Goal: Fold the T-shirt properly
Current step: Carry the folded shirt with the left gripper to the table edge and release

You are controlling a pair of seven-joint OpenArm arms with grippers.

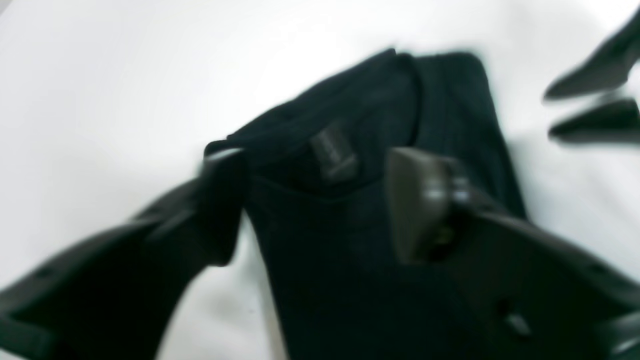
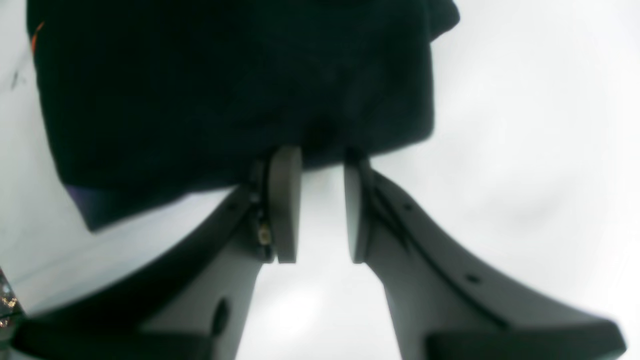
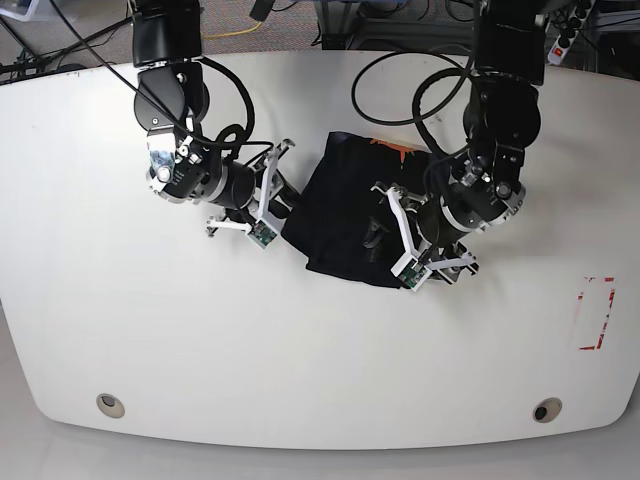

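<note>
White tabletop [image 1: 100, 75], left wrist view: folded black cloth T-shirt [image 1: 380, 210] lying flat, left gripper [image 1: 310, 200] spread wide above collar. Right wrist view: right gripper [image 2: 322, 165] narrowly parted, tips at shirt hem; pinch unclear. Base view: shirt between both arms, mid-table.
</note>
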